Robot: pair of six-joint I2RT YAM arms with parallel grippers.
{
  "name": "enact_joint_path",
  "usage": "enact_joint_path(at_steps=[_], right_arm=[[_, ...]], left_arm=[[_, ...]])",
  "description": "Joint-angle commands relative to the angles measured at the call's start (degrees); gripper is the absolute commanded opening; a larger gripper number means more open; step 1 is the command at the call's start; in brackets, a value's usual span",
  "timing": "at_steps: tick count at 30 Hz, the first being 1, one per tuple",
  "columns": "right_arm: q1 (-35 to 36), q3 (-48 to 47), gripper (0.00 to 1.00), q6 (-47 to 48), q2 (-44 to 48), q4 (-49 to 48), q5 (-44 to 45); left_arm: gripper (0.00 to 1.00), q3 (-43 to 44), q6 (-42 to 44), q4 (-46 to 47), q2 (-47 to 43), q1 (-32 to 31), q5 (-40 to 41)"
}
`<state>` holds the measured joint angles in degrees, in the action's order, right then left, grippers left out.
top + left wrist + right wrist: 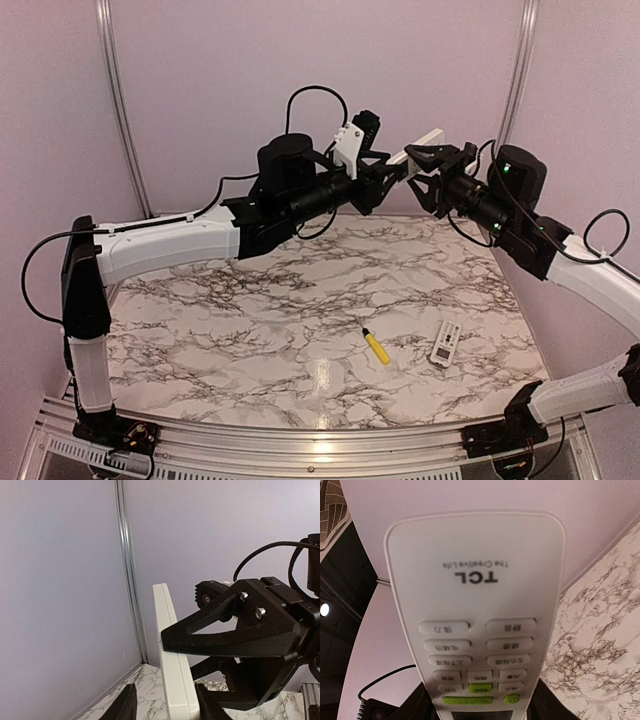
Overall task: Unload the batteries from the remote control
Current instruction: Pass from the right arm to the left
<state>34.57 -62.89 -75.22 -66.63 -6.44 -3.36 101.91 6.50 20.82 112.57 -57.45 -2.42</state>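
1. Nearest us, lower right of the top view: a yellow-handled screwdriver lies on the marbled surface. Near it to the right is a second white remote, with a dark screen and buttons. Both look parked out of the way.
2. Farther back, upper middle of the frame: the right tool is clamped across the white remote, holding it in the air well above the surface with the button face toward the right wrist camera. We judge it's raised so the other arm can reach the back.
3. The left tool meets it from the left. In its wrist view the fingers straddle the remote's thin edge, part open with a gap on one side, gripping nothing that we can see.
4. Batteries: none visible in any view. We guess they sit in the remote's back, hidden from every camera; we can't confirm it.
5. Likely next step: pick or tip them out. They're small and could drop and roll.
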Motion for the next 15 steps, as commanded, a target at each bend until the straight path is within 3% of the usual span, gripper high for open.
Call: enact_joint_path(at_steps=[1,4,7,10,12,13,15], right_arm=[[1.5,-2.7,0.26,-0.5,1.1,-2.7,0.8],[1.7,-2.3,0.26,-0.3,1.1,-3.5,0.8],[1.7,-1.9,0.32,0.1,1.4,-3.5,0.8],[1.7,-1.9,0.56,0.5,1.6,-1.8,0.4],[1.7,-2.3,0.87,1.1,1.9,0.7,-0.3],[1.7,-2.7,0.97,2.0,2.2,2.3,-0.5],[1.0,-3.8,0.99,5.0,2.7,5.9,-1.2]], left_arm=[[0.33,3.0,-0.5,1.5,2.1,-0.2,-1.1],[0.11,3.0,-0.6,1.3,2.1,-0.2,-1.9],[0.00,2.0,0.2,1.1,1.2,-0.3,-2.0],[0.00,-0.1,2.4,1.1,-0.7,-0.3,-1.4],[0.00,-1.9,4.6,0.8,-2.8,-0.3,-1.0],[0.00,-2.9,5.8,0.5,-3.9,-0.3,-1.0],[0.00,-5.3,8.3,-0.5,-6.3,-0.3,-1.1]])
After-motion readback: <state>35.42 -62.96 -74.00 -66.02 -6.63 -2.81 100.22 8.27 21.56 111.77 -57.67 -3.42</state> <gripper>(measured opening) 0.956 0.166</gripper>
